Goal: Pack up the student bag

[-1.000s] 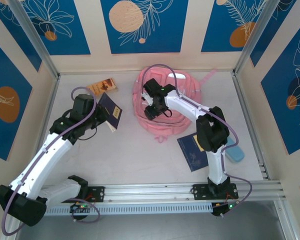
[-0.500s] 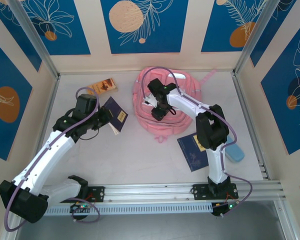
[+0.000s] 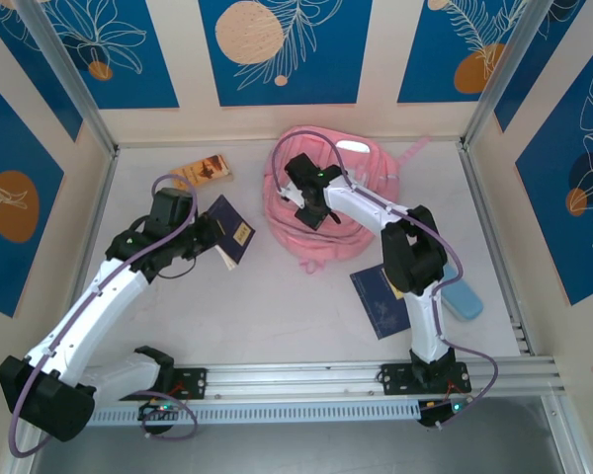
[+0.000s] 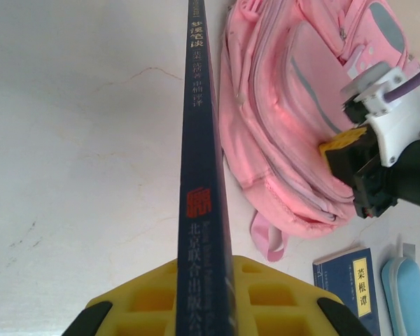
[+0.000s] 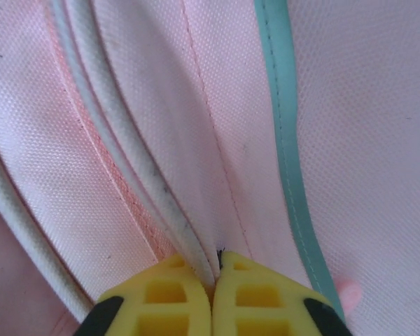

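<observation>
student bag: pink, lying at the far middle of the table | left fingers: clamped on a dark blue book held on edge, left of the bag | right fingers: pressed together on a fold of the bag's fabric

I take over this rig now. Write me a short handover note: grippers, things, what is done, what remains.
Left gripper: shut on a dark blue book, held on edge left of the pink backpack.
Right gripper: shut, fingers pinching backpack fabric beside a zip seam.
On the table: second blue book and light blue case by the right arm's base; small brown book at back left.
Done: one book picked up. Left: open the backpack, put the items in.
</observation>
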